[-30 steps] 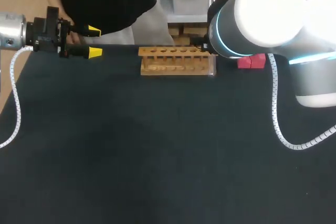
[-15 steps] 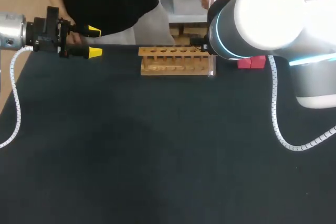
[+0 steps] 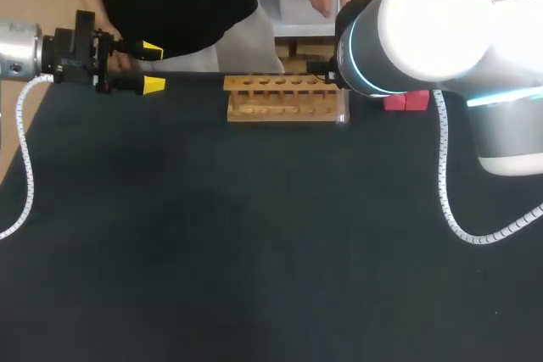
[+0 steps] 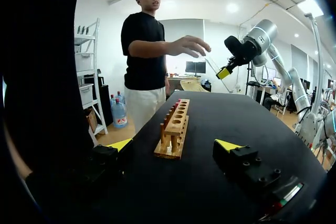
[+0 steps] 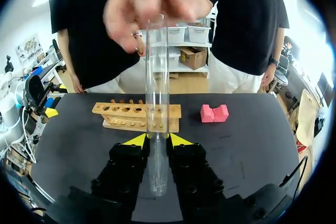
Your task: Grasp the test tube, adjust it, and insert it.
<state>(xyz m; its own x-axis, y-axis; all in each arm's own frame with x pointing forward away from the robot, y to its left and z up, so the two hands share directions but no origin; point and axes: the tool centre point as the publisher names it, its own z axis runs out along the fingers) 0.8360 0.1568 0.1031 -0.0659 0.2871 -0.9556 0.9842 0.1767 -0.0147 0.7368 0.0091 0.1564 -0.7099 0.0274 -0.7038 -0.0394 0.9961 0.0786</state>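
The right gripper clamps the clear glass test tube at a slant.
A person's hand grips its top; the light wooden holed rack lies ahead. The left gripper hangs level, fingers apart.

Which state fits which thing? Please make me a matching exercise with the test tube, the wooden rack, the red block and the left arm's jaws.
Things:
1. test tube
2. wooden rack
3. red block
4. left arm's jaws

States:
A. open, holding nothing
B. lying apart, beside the rack's end
C. slanted, a hand on its top
D. all holes empty

Pairs: 1-C, 2-D, 3-B, 4-A
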